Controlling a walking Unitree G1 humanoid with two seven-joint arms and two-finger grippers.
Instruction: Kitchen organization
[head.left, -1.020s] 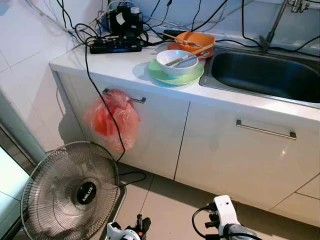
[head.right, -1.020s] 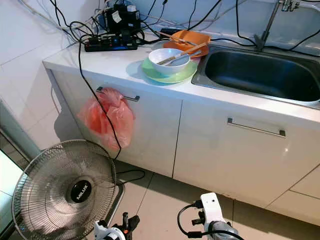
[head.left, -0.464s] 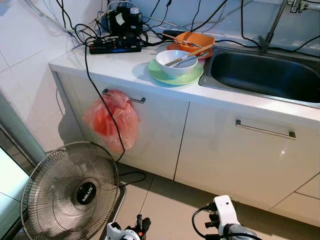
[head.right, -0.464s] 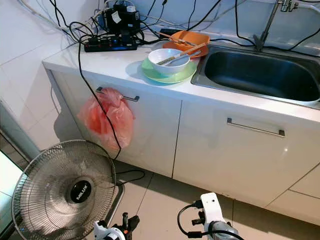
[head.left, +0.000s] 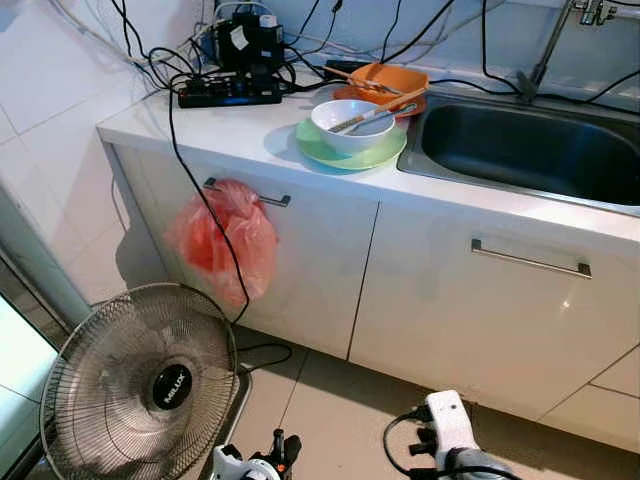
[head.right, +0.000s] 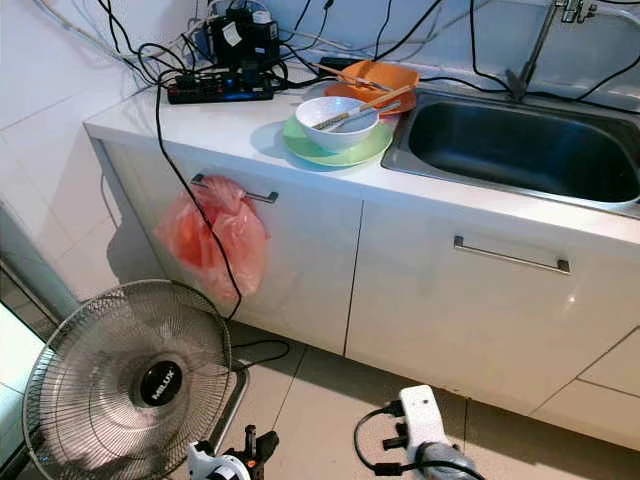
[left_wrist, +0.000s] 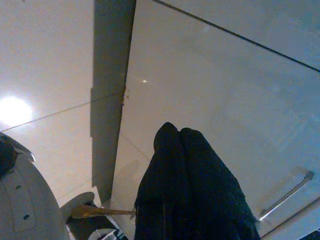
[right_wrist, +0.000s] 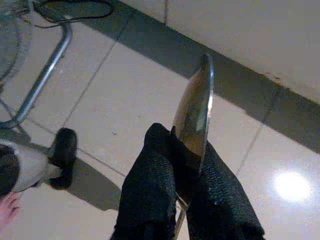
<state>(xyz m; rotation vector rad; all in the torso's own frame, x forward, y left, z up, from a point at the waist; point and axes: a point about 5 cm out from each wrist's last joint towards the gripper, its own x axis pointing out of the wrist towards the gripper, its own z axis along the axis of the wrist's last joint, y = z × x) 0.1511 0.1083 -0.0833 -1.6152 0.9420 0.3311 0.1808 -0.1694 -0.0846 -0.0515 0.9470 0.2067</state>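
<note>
On the counter (head.left: 230, 130) a bowl (head.left: 352, 122) sits on a plate (head.left: 322, 148), the sink (head.left: 520, 150) at its 3 o'clock, a fan (head.left: 140, 385) on the floor (head.left: 330, 400) at 7 o'clock.

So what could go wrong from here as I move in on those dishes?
The spoon pinched in the right gripper could slip if jolted. The black cord hanging off the counter toward the fan might snag an arm. The chopsticks across the white bowl could roll off if nudged.
</note>
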